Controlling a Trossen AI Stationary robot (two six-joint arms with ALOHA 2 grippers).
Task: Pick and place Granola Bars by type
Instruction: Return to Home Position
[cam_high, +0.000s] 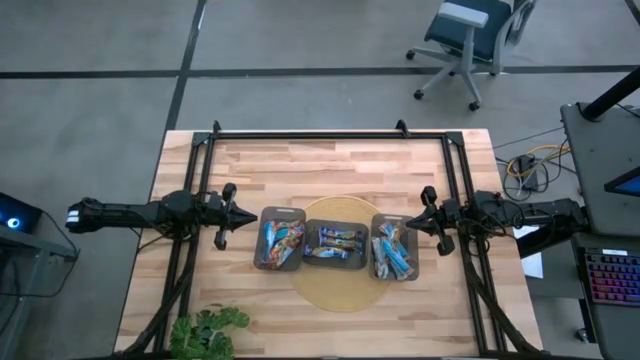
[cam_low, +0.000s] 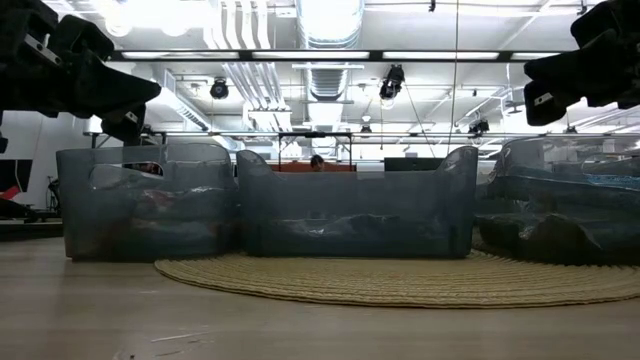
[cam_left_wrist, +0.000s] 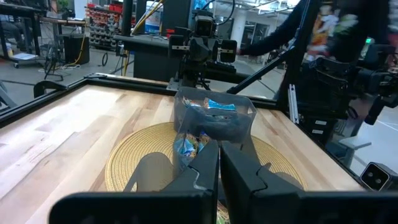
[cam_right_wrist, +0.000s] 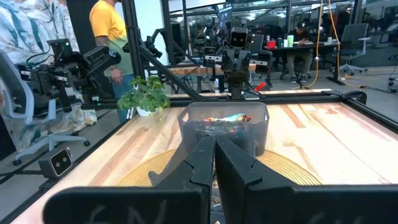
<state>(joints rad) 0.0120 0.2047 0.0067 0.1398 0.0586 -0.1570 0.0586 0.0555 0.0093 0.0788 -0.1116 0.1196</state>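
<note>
Three trays (cam_high: 282, 210) on the counter (cam_high: 330, 165) hold Granola Bars (cam_high: 335, 238); bar count cannot be told. Left tool (cam_high: 226, 214) and right tool (cam_high: 424, 222): fingers together, empty, flanking the trays.

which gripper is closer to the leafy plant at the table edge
Left. The left gripper sits shut beside the left bin, on the plant's side of the table; the right gripper, also shut, is far across, beside the right bin.

1. No text, brand, number or sign can be read in any view.
2. The shiny wrapped granola bars (cam_high: 333, 238) in the dark translucent rectangular trays (cam_high: 281, 210) show colours only; any lettering is too small to tell.
</note>
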